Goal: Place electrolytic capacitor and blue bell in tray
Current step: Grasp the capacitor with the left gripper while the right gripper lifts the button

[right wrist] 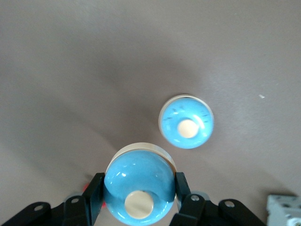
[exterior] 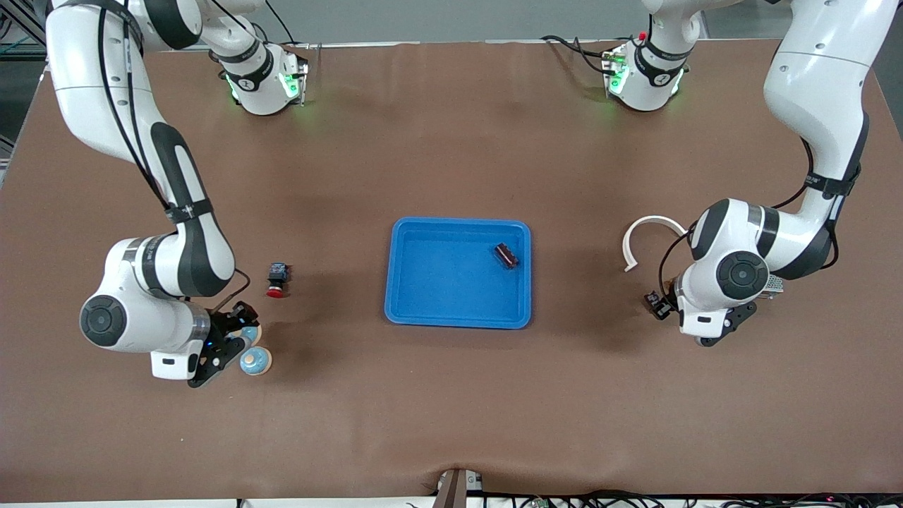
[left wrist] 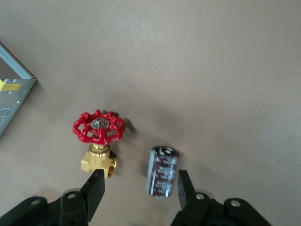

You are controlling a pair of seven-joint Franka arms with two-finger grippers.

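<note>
Your right gripper is clenching a blue bell over a second bell; your left gripper, jaws apart, is straddling the electrolytic capacitor. Risk: its finger is nearing the brass valve. The tray is sitting well apart.

Seen from the front camera, the left gripper is partly lost to me under its own wrist. The same wrist covers the electrolytic capacitor and the red-wheeled brass valve, which only the left wrist view shows. That view's edge cuts off a grey metal box. The dark piece in the tray is too small for me to name. In the right wrist view, the right gripper and a grey block run off the frame. The blue bell it clamps sits between its fingers.
</note>
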